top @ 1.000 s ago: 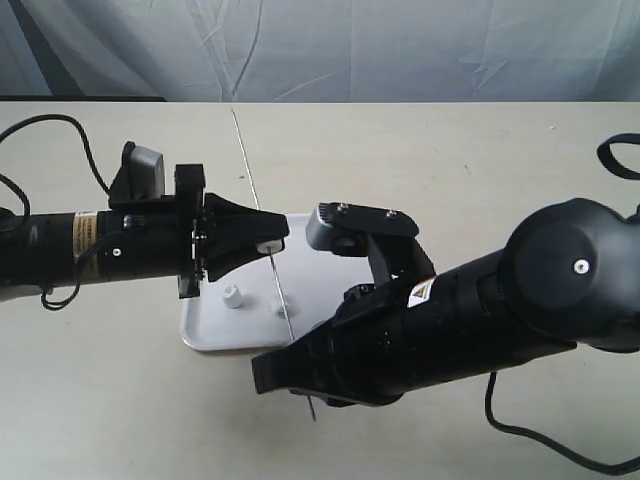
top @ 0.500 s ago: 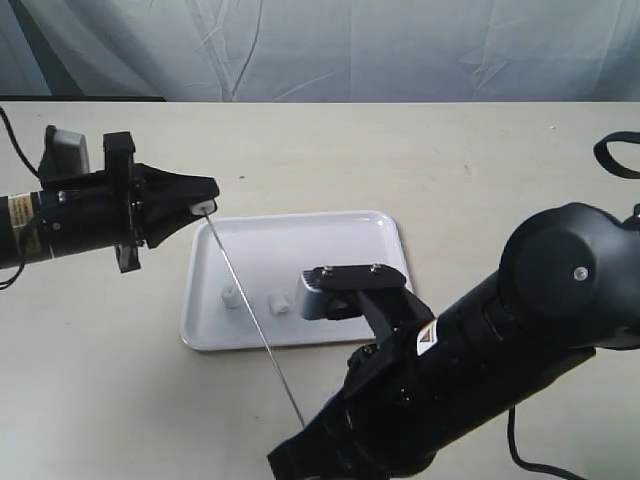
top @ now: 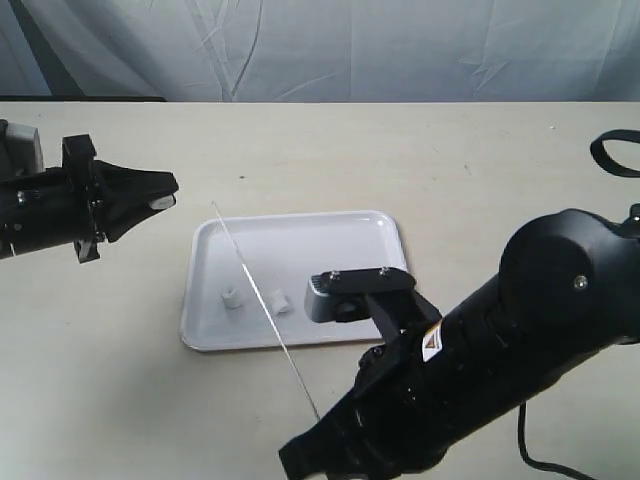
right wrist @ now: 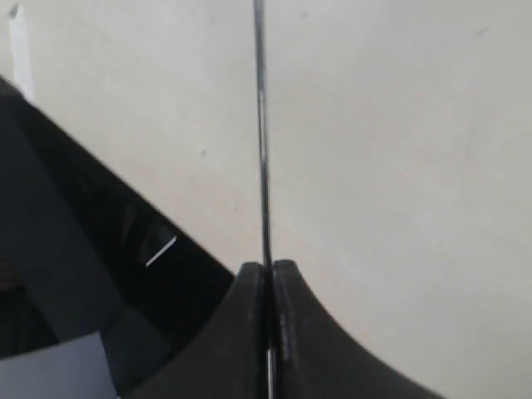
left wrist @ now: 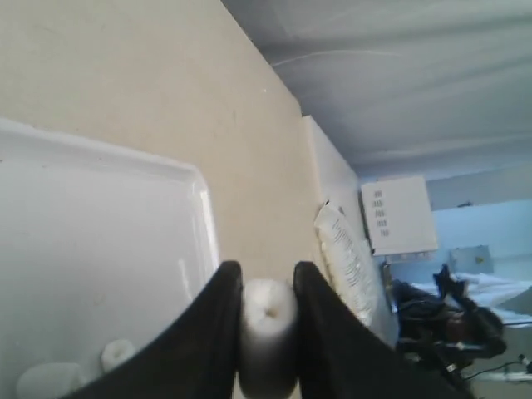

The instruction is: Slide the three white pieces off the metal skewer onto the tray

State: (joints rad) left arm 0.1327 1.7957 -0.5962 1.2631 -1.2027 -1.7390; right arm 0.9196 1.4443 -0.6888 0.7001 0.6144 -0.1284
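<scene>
While off-skewer (top: 262, 305), pc (left wrist: 268, 328) in L gripper (left wrist: 266, 278)

My left arm (top: 50, 205) lies out level on the left side, and the left gripper (left wrist: 268, 299) pinches a white piece (left wrist: 268, 324) between its fingers (left wrist: 218, 332). The right arm (top: 500, 340) slants down toward the front, right gripper (right wrist: 268, 274) squeezed tight on the skewer (right wrist: 261, 150), jaws basically touching.

High exterior view, two close wrist views.
Exterior looks down across the counter (top: 450, 150); left wrist shares its tray (top: 330, 258).
</scene>
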